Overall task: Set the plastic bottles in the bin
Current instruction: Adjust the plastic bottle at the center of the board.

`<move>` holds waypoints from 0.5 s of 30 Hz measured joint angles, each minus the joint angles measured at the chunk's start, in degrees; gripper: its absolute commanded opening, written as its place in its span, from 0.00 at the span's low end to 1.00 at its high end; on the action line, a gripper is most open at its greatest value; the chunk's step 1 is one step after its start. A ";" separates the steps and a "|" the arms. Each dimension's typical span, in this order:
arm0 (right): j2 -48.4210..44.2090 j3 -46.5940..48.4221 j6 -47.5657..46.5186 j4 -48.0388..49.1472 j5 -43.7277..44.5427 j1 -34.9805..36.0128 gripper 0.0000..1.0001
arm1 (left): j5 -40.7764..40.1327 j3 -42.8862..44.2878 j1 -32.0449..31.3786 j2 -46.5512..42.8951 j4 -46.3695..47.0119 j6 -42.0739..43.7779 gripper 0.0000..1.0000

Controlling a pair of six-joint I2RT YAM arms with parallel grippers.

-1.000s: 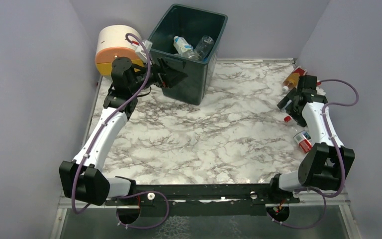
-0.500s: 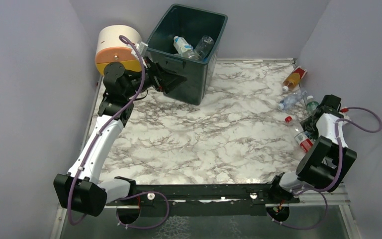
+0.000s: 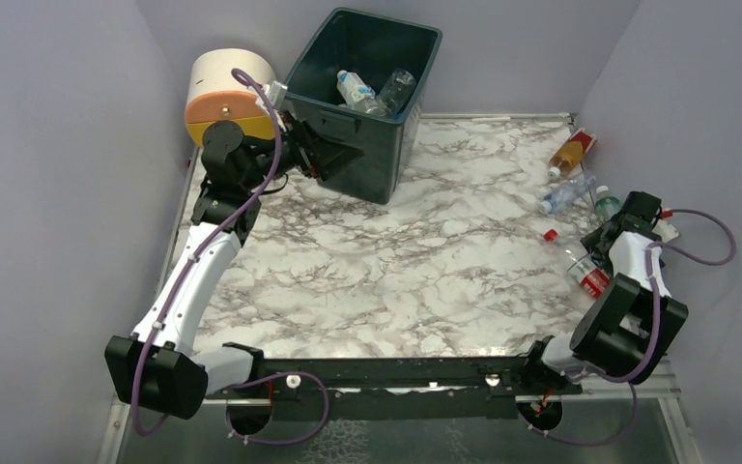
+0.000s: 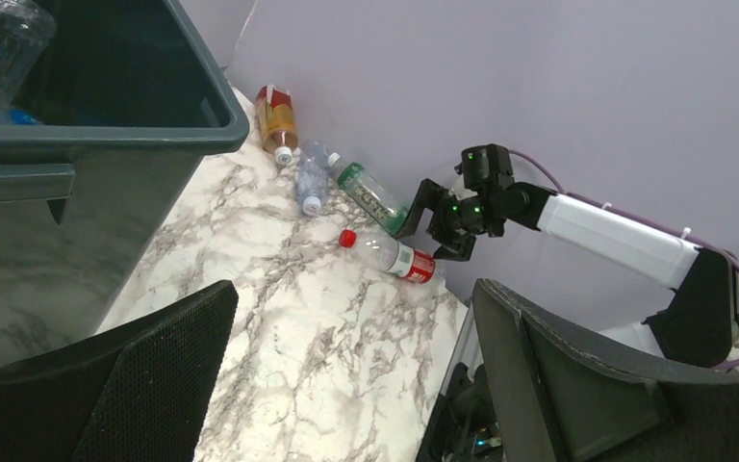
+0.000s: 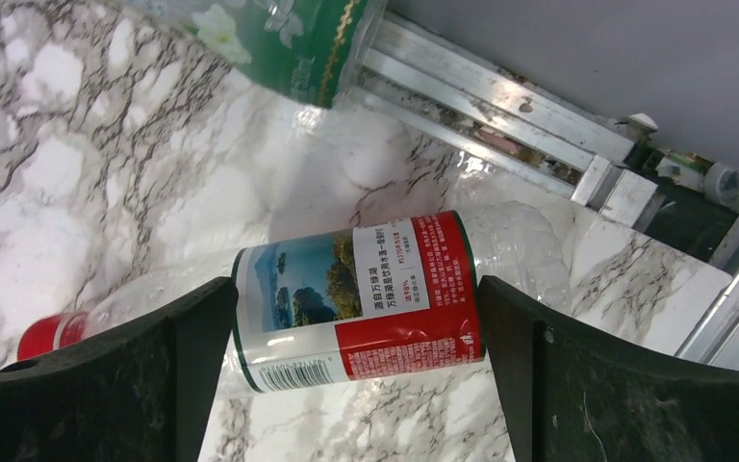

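Two bottles (image 3: 357, 89) lie inside the bin (image 3: 379, 164) in the overhead view, just beyond the fingertips of the left gripper (image 3: 340, 155). That gripper hangs close against the bin's near wall, below the rim, with a drawer unit (image 3: 220, 89) behind its wrist. Across the table (image 3: 425, 261), the right gripper (image 3: 601, 246) points down over a red-label bottle (image 3: 580, 266) lying on its side, its red cap sticking out past the fingers. Beyond those fingers, toward the far wall, lie a green bottle (image 3: 605, 205), a clear bottle (image 3: 565, 195) and an orange bottle (image 3: 570, 153).

In the left wrist view, the left gripper (image 4: 351, 298) has its fingers (image 4: 154, 375) spread wide with only table (image 4: 279, 318) between them. The bin (image 4: 106, 135) rises above the finger on the picture's left. Far ahead of the fingertips the orange bottle (image 4: 276, 120), clear bottle (image 4: 311, 178), green bottle (image 4: 370, 197) and red-label bottle (image 4: 390, 255) lie in a loose group, with the right gripper (image 4: 443, 226) at the last one.

In the right wrist view, the right gripper (image 5: 351, 289) also stands wide, one finger (image 5: 106, 385) at each end of the red-label bottle's label. The bottle lies crosswise on the table (image 5: 77, 164), its label filling the gap between the fingers. Whether the pads touch it cannot be told. The green bottle (image 5: 279, 43) lies ahead of the fingertips, beside a metal rail (image 5: 500, 96).
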 measured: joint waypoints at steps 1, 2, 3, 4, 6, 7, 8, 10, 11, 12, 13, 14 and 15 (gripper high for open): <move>-0.74 -0.50 -0.22 0.31 -0.81 -0.13 0.94 | 0.02 0.00 0.00 0.04 0.11 -0.22 0.99; -1.53 -1.05 -0.46 0.52 -1.62 -0.13 0.94 | 0.02 0.00 0.00 0.20 0.50 -0.28 0.99; -2.84 -2.05 -0.59 1.05 -3.08 -0.13 0.94 | 0.02 0.00 0.00 0.44 0.70 -0.48 0.99; -4.07 -2.86 -0.57 1.36 -4.44 -0.04 0.94 | 0.02 0.00 0.00 0.68 0.87 -0.63 0.99; -6.32 -4.48 -0.07 1.77 -8.13 0.35 0.94 | 0.02 0.00 0.00 1.14 0.92 -0.74 0.98; -6.91 -5.44 0.52 1.51 -10.25 0.81 0.94 | 0.02 0.00 0.00 1.38 0.92 -0.79 0.98; -7.10 -6.38 1.07 1.07 -12.22 1.57 0.94 | 0.00 0.00 0.00 1.60 0.92 -0.83 0.98; -7.10 -8.00 2.64 -0.22 -15.47 4.15 0.94 | 0.00 0.00 -0.02 2.03 0.92 -0.85 0.98; -7.10 -8.20 3.52 -0.85 -16.31 5.79 0.94 | 0.00 0.00 -0.09 2.21 0.92 -0.87 0.98; -7.15 -8.26 4.55 -1.46 -16.85 8.55 0.94 | 0.00 0.00 -0.13 2.36 0.92 -0.87 0.98; -7.23 -8.22 5.68 -1.57 -17.40 11.26 0.94 | 0.00 0.00 -0.24 2.54 0.92 -0.87 0.98; -7.32 -8.15 6.82 -1.66 -17.57 14.45 0.94 | -0.02 0.00 -0.37 2.69 0.92 -0.87 0.98; -7.37 -8.07 7.76 -1.70 -17.57 17.57 0.95 | -0.02 0.00 -0.39 2.80 0.90 -0.87 0.98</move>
